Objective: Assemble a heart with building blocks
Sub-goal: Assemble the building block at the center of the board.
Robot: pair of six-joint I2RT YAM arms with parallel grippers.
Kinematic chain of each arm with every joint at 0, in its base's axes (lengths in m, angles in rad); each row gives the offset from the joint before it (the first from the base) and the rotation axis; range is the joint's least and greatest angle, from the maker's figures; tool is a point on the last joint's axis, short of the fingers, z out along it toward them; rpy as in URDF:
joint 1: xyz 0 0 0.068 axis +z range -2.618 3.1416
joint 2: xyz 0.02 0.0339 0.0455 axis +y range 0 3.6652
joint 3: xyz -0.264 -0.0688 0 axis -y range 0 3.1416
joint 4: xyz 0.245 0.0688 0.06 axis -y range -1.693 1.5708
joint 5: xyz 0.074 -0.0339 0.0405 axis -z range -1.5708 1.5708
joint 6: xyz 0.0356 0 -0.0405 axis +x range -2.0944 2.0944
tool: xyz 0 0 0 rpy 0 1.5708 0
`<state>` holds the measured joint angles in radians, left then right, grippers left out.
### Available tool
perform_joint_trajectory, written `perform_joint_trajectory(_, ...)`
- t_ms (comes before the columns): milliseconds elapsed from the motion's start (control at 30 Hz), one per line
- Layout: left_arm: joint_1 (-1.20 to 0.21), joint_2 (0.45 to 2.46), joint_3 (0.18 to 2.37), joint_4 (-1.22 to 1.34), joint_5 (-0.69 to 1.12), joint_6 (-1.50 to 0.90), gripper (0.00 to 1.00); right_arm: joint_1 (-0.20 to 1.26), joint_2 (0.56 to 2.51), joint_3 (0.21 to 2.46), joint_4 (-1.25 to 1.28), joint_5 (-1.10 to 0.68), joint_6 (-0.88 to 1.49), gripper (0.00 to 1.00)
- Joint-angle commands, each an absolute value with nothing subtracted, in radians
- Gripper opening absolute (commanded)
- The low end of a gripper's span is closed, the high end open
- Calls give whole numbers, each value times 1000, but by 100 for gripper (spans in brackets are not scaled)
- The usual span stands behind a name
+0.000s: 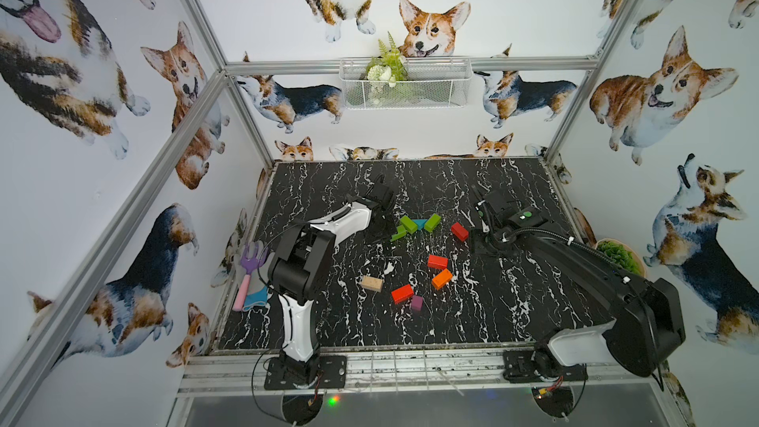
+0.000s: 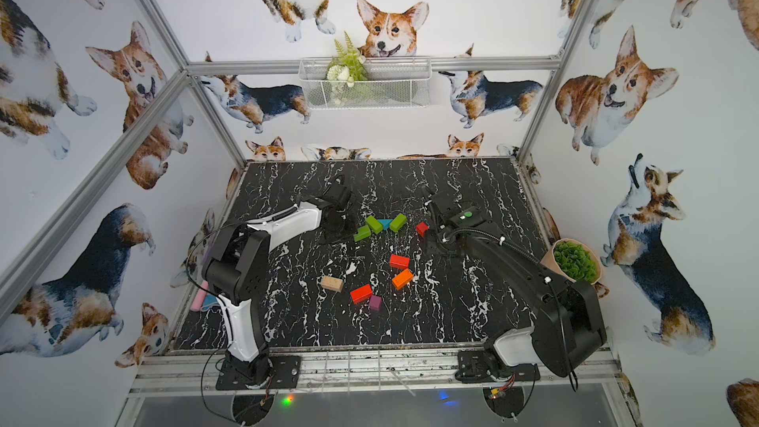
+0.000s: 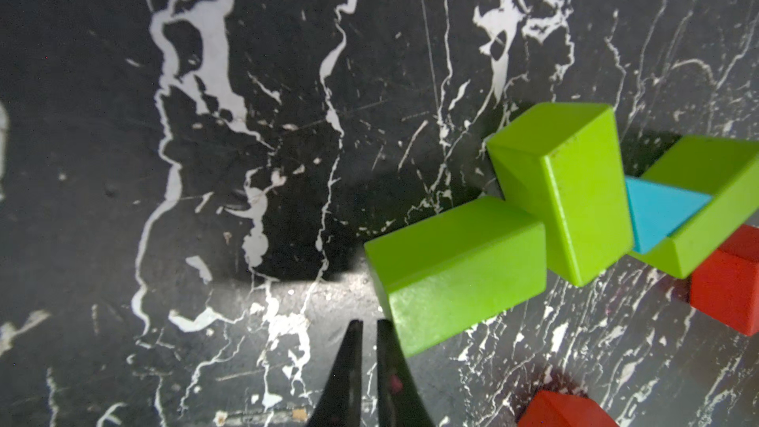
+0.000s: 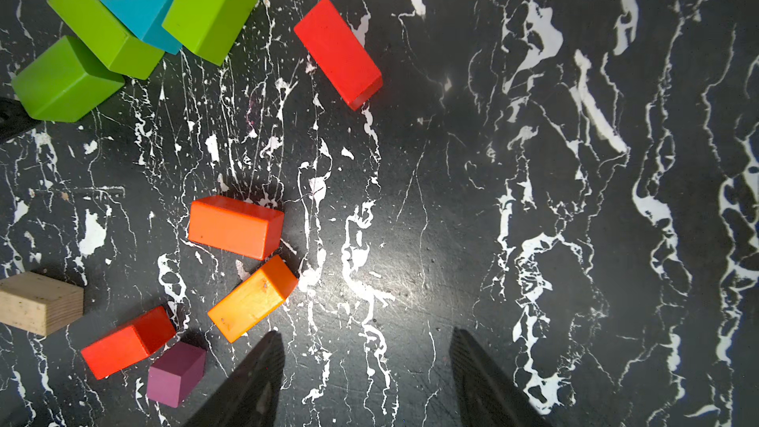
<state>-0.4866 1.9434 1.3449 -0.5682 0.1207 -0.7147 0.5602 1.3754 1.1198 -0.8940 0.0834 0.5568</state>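
Note:
Three green bricks (image 1: 408, 224) and a teal triangle (image 1: 419, 223) touch in a zigzag cluster at mid-table; no whole heart shows. The other building blocks lie loose. One red brick (image 1: 459, 231) is right of the cluster. Nearer the front lie a second red brick (image 1: 437, 261), an orange brick (image 1: 442, 278), a third red brick (image 1: 402, 294), a purple cube (image 1: 417, 303) and a beige brick (image 1: 372, 283). My left gripper (image 3: 366, 322) is shut and empty, its tips right beside the end of the lowest green brick (image 3: 456, 269). My right gripper (image 4: 365, 338) hovers open over bare table, right of the orange brick (image 4: 252, 299).
A purple toy rake (image 1: 248, 269) with a pink handle lies at the table's left edge. A potted green plant (image 1: 620, 256) stands beyond the right edge. A wire basket (image 1: 404, 84) with flowers hangs on the back wall. Metal frame posts line the black marble table (image 1: 513, 314).

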Motion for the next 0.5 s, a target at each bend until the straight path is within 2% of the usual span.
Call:
perform_joint_trajectory(0,-492,1946,1354,-571,120,-726,13,558,1370,1117,-893,104,566,67)
perform_joint_trajectory(467,-502,1936,1345,-566,122,-729,15,558,1364,1113,-891,102,568,68)
